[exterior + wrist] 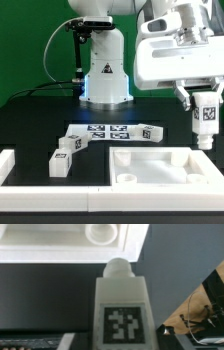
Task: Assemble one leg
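My gripper [206, 104] is at the exterior view's right, shut on a leg [206, 122], a small white block with a black-and-white tag. It holds the leg upright in the air, just above the far right part of the large white panel [150, 172]. In the wrist view the leg [121, 308] fills the middle, its rounded peg [118, 267] pointing toward the panel [60, 249] and close to a round hole [100, 232]. The fingertips show at the bottom edge of the wrist view.
Other legs lie on the black table at the exterior view's left [63, 158] and near the middle [150, 131]. The marker board [106, 130] lies flat behind the panel. A white rim piece [6, 164] stands at the left edge. The robot base [104, 72] stands at the back.
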You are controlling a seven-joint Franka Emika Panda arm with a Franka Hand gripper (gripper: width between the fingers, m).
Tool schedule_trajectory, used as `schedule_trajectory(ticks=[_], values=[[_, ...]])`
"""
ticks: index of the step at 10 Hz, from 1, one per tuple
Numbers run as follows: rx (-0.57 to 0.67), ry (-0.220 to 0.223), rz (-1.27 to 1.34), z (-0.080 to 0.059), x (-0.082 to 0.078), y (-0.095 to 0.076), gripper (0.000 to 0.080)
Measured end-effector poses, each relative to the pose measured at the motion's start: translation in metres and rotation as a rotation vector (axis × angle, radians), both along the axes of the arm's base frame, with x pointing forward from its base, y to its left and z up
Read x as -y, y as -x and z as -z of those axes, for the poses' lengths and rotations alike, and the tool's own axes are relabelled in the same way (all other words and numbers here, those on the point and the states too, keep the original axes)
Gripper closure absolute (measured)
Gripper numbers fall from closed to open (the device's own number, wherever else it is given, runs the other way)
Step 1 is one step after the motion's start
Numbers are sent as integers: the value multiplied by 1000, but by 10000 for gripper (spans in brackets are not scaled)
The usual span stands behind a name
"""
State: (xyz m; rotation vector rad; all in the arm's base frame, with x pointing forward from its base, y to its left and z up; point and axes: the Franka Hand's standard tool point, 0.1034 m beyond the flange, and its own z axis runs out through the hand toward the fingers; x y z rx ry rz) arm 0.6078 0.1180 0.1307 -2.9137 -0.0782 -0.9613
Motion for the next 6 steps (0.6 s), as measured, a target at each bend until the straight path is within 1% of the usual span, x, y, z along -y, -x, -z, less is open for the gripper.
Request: schedule_trajectory(ticks=[1,2,3,4,5,6], values=[[7,24,-20,1,6,-4,514],[-7,53,-35,8,20,-12,514],[-35,73,-56,11,24,-20,514],[-39,72,-57,14,22,-24,514],[-48,73,-58,19,22,-22,514],[-51,73,-57,21,23,-22,514]])
